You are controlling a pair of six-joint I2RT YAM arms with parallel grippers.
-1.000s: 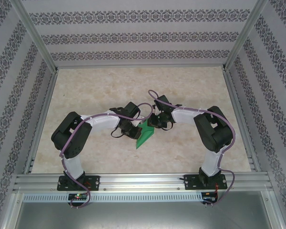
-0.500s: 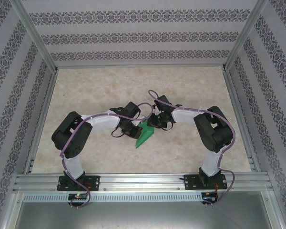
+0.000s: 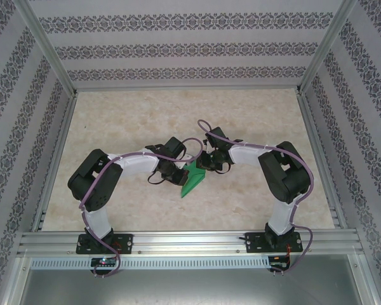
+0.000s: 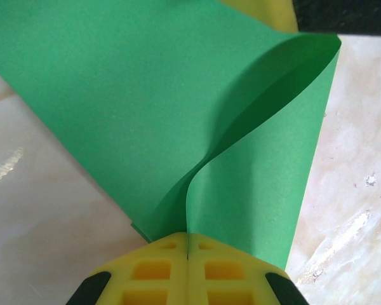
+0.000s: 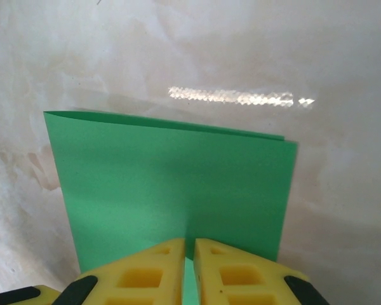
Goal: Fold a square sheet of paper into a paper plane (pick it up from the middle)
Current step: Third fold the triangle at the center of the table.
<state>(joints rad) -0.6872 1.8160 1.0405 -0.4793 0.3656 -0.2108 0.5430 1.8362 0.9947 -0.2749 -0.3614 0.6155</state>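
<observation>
One green sheet (image 3: 194,178) points near-left.

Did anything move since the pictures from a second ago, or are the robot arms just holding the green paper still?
Nothing moved that I can see. The left gripper stays shut on the green paper, the right gripper stays slightly open at it, and the paper is in the same spot between the two arms over the table.
</observation>
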